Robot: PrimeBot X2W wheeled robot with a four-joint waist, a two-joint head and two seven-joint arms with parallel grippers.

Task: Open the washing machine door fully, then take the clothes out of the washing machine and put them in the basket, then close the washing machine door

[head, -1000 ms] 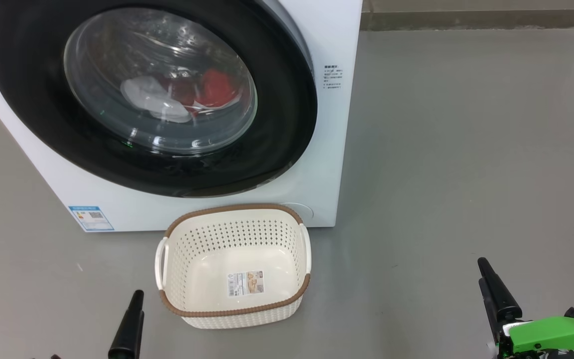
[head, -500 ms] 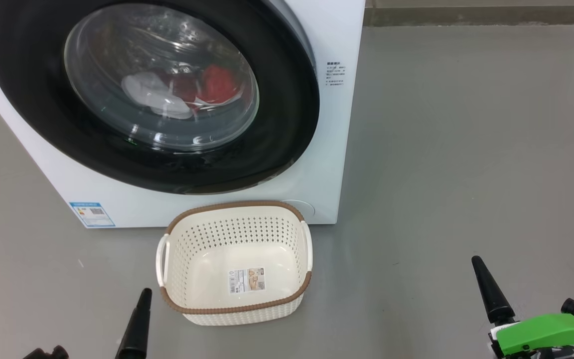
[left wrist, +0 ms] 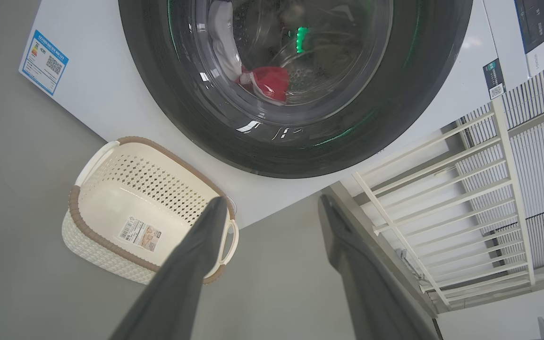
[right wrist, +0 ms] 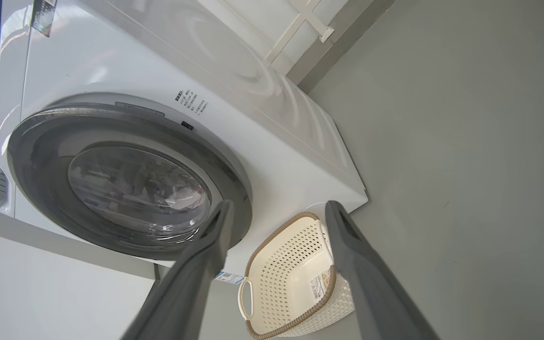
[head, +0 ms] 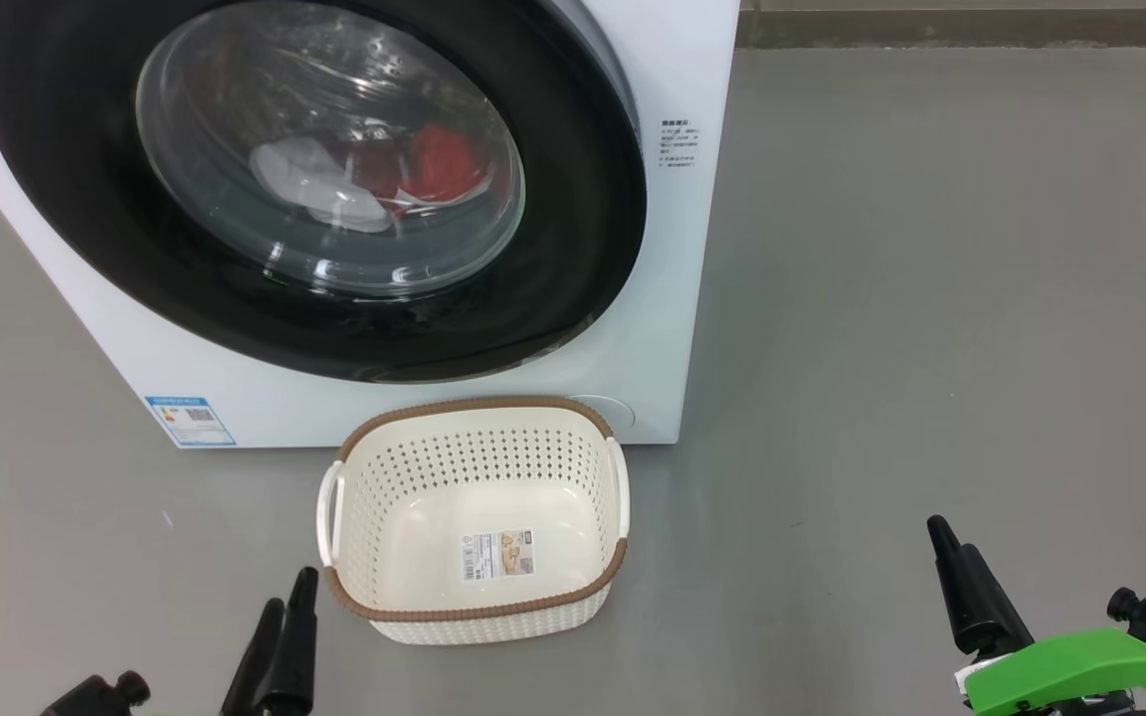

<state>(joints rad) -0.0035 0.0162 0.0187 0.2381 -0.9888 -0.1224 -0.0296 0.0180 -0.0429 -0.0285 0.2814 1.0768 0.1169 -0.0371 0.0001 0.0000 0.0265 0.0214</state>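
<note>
The white washing machine [head: 677, 298] stands at the upper left of the head view. The washing machine door [head: 583, 249], black-rimmed with a glass bowl, lies shut against its front. Through the glass I see the clothes [head: 439, 164], red and white, low in the drum; they also show through the door [left wrist: 182, 118] as the clothes [left wrist: 269, 82]. The basket [head: 478, 405] sits on the floor before the machine, holding nothing but its paper label. My left gripper [head: 290, 589] is open just left of the basket. My right gripper [head: 951, 537] is open far to the right. Both hold nothing.
Grey floor [head: 931, 298] spreads wide to the right of the machine. A dark skirting strip [head: 931, 25] runs along the back. A white slatted rack [left wrist: 442, 189] stands beyond the machine's far side. A blue label [head: 190, 420] marks the machine's lower left front.
The camera has shifted slightly. My left gripper has risen further into view, both fingers now showing beside the basket. My right gripper has drifted a little left and down.
</note>
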